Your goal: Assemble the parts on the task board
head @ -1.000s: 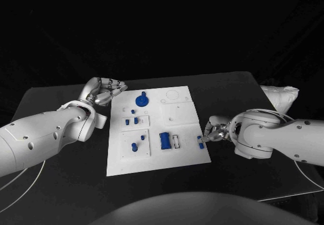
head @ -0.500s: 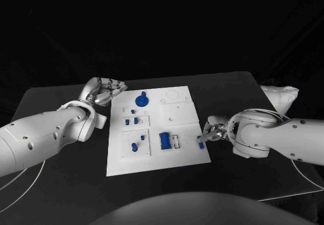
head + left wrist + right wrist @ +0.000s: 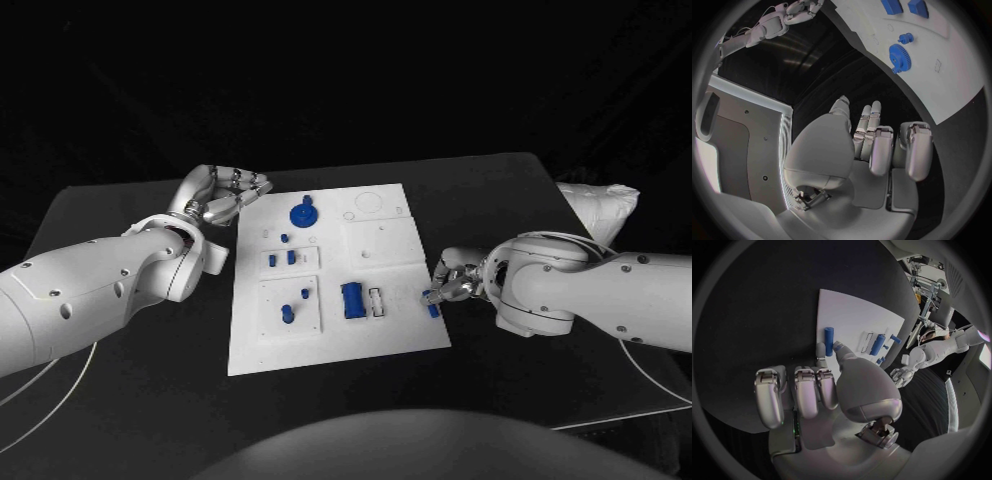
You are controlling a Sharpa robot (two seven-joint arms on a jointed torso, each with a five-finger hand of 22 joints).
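The white task board (image 3: 389,240) lies mid-table. It carries a blue gear (image 3: 302,214), two small blue squares (image 3: 281,258), two blue pegs (image 3: 296,303) and a blue block (image 3: 352,300). A blue cylinder (image 3: 431,310) lies at the board's right edge. My right hand (image 3: 454,283) hangs over that edge. Its thumb (image 3: 837,346) and one finger pinch the near end of the cylinder (image 3: 828,334), and the other fingers are curled in. My left hand (image 3: 224,195) rests off the board's far left corner, fingers curled with nothing in them. The gear (image 3: 896,51) is beyond its fingertips (image 3: 869,112).
A white cloth bundle (image 3: 597,207) sits at the table's far right. Thin cables run along the table's front corners. Black table surface stretches on both sides of the board (image 3: 854,320) and in front of it.
My right hand has stayed by the board's near end beside the blue cylinder. The left hand and the other parts have stayed put.
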